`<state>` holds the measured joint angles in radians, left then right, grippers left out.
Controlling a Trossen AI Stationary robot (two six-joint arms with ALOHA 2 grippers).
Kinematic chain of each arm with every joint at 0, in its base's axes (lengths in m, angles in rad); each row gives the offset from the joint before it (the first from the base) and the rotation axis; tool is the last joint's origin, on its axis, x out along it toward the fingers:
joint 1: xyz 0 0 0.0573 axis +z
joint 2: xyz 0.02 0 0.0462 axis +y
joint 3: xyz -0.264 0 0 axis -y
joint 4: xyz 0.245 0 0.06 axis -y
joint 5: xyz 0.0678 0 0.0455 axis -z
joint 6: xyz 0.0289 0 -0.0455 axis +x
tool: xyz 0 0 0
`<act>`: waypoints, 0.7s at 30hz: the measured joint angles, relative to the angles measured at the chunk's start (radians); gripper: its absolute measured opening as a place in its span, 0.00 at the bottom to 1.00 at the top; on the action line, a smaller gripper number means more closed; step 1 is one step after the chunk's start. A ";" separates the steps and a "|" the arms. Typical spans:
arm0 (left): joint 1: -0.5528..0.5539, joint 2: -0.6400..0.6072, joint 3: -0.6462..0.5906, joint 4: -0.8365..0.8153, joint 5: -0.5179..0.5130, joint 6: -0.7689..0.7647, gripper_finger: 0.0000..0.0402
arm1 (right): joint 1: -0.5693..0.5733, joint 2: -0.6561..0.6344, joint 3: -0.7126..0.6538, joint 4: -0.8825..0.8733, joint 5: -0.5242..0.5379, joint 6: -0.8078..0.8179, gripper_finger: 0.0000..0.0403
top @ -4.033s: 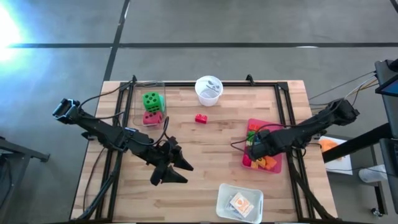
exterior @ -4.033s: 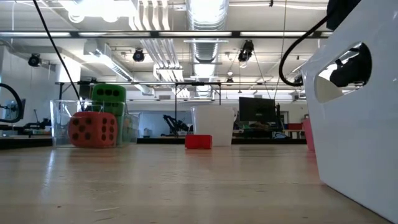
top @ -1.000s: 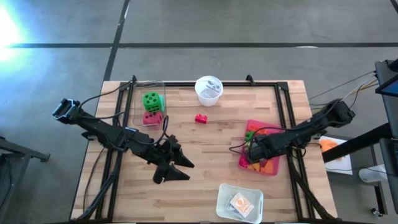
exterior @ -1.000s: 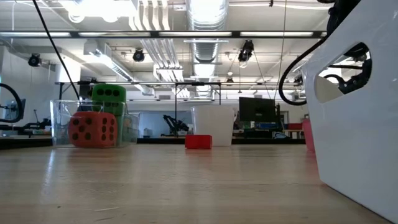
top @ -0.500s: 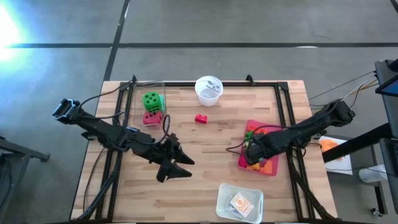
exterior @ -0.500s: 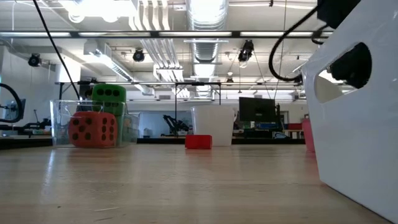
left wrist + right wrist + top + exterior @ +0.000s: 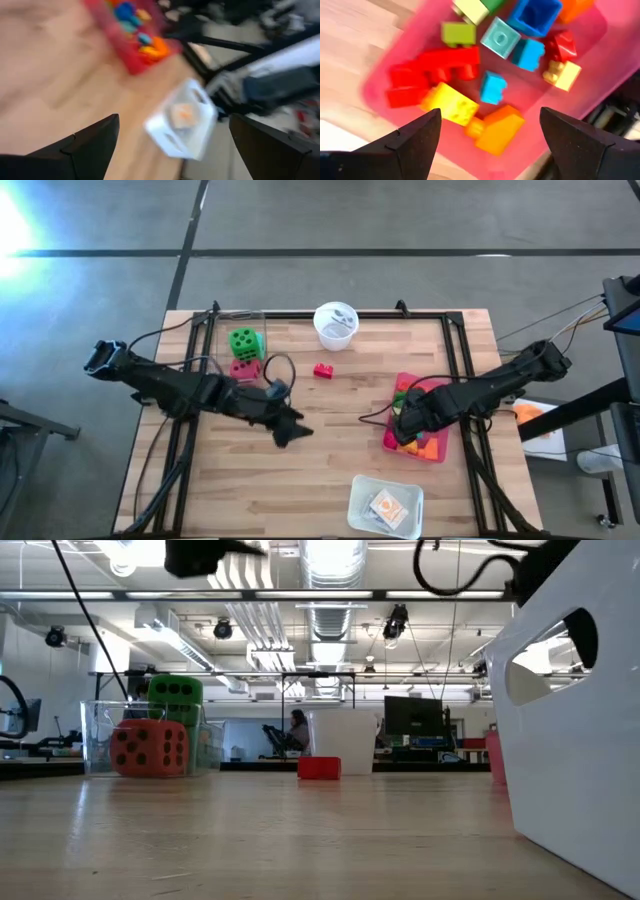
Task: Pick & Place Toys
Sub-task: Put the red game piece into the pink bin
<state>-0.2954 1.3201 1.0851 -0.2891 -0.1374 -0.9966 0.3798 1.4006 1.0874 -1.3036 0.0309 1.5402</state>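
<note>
Hovering right hand (image 7: 487,132), fingers spread (empty), glossy multicoloured bricks (image 7: 492,65), pink tray (image 7: 592,47)

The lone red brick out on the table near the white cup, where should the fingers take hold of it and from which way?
Come straight down on the red brick from above and close the fingers across its short sides. It lies flat and alone on the bare wood, apart from the white cup, so there seems to be room on either side. The open left gripper is the nearer one.
</note>
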 joint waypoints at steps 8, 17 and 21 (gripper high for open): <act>0.219 0.006 0.000 -0.158 0.001 0.047 0.94 | 0.038 0.000 0.135 -0.031 0.119 0.020 0.82; 0.395 0.093 0.000 -0.199 0.016 0.184 0.94 | 0.099 0.000 0.289 -0.085 0.296 0.128 0.82; 0.438 0.167 0.002 -0.190 0.025 0.212 0.94 | 0.098 0.000 0.335 -0.084 0.313 0.129 0.82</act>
<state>0.1427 1.4867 1.0867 -0.4793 -0.1123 -0.7845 0.4782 1.4006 1.4227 -1.3880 0.3443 1.6691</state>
